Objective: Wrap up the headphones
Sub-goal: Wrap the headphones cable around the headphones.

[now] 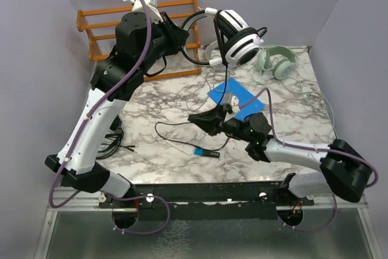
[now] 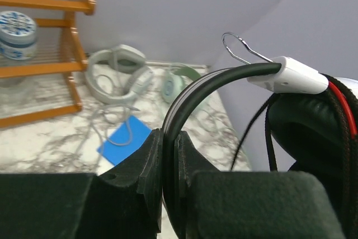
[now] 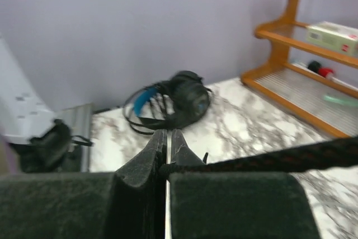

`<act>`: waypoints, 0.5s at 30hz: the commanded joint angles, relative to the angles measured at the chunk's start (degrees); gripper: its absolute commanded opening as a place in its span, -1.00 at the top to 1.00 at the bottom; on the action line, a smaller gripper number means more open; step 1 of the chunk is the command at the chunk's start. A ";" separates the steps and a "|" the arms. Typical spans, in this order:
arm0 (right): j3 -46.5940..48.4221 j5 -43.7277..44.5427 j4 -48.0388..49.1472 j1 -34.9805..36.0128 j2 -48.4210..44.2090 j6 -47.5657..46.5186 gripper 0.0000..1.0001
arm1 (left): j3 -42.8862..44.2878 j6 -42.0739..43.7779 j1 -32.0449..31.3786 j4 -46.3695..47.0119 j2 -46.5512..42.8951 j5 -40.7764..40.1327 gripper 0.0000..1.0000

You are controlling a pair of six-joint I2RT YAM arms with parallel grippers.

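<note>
Top external view: left end effector clamps the headband of the white-and-black headphones. Right end effector is closed, pinching a cable.

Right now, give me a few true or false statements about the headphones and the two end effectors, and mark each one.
1. The left end effector clamps the headband of the white-and-black headphones. True.
2. The right end effector is wide open. False: it is shut on a braided cable.
3. A blue sheet lies on the marble table. True.
4. The pale green headphones are held in the air. False: they lie on the table.
</note>
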 commanded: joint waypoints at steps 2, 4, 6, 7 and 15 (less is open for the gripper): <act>-1.64 0.06 -9.22 9.76 -10.05 3.07 0.91 | -0.18 5.47 2.05 8.50 2.56 -12.54 1.00; -1.22 0.81 -13.23 12.06 -12.96 4.57 0.90 | -0.38 7.31 2.70 8.57 3.42 -14.98 1.00; 0.71 -0.09 -18.58 12.74 -14.11 6.61 0.91 | -1.60 8.72 3.26 9.14 3.70 -17.61 1.00; 1.94 -1.18 -20.81 13.03 -14.41 7.13 0.92 | -2.58 9.57 3.49 9.57 3.77 -18.84 1.00; 5.28 1.95 -36.80 13.67 -22.62 5.85 0.94 | -12.41 19.52 3.72 12.32 1.53 -29.94 1.00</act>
